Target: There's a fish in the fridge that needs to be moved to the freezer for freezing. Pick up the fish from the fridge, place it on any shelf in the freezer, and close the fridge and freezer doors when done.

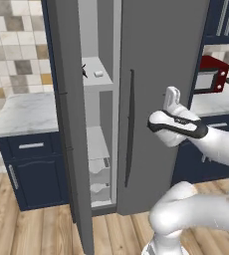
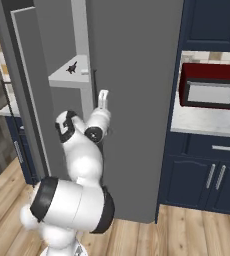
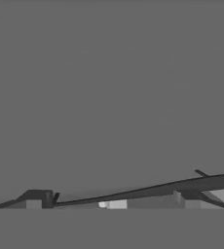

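Note:
The wider fridge door [image 1: 161,55] [image 2: 137,100] is shut, its dark bar handle [image 1: 131,124] near its left edge. My gripper [image 1: 171,95] [image 2: 103,98] is open, held upright against this door's flat grey face, just right of the handle. In the hand view the fingertips [image 3: 33,200] sit wide apart, close against the grey panel, with nothing between them. The narrower freezer door [image 1: 71,124] [image 2: 29,95] stands open to the left. Inside the freezer, a small dark fish [image 1: 84,71] [image 2: 72,67] lies on a white shelf [image 1: 101,82], beside a small white item [image 1: 97,73].
White drawers [image 1: 99,174] fill the freezer's lower part. A navy cabinet under a marble counter [image 1: 27,112] stands left of the open door. To the right are a red microwave [image 1: 211,74] [image 2: 212,92] on a counter and navy cabinets [image 2: 207,175]. The floor is wood.

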{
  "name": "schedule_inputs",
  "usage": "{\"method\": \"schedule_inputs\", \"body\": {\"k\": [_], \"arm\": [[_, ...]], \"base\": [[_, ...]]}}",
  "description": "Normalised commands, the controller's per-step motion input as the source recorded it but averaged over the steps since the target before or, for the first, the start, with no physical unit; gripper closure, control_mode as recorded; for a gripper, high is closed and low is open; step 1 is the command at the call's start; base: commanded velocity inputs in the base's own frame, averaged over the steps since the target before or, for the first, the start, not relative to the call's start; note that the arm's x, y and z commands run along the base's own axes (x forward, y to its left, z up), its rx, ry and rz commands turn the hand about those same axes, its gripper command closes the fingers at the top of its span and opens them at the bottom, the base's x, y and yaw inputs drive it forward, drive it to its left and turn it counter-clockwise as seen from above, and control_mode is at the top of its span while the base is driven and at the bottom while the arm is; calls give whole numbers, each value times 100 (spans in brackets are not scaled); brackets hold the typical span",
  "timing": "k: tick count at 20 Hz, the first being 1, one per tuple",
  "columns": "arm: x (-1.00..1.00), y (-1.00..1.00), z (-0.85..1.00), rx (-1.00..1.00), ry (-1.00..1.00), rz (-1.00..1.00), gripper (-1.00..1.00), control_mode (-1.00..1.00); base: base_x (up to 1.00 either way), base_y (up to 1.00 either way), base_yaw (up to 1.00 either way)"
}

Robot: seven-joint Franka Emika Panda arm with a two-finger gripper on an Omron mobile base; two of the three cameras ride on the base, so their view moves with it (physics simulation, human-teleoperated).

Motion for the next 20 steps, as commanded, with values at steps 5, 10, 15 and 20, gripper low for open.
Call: {"method": "schedule_inputs", "body": {"k": [5, 10, 15, 20], "arm": [[-46, -20, 95, 0, 6, -4, -100, -100], [-55, -17, 73, 0, 17, -4, -100, -100], [-98, 15, 16, -8, 13, 0, -100, -100], [-78, 63, 0, -12, -2, 0, -100, -100]], "base": [[0, 0, 0], [0, 0, 0], [0, 0, 0], [0, 0, 0]]}}
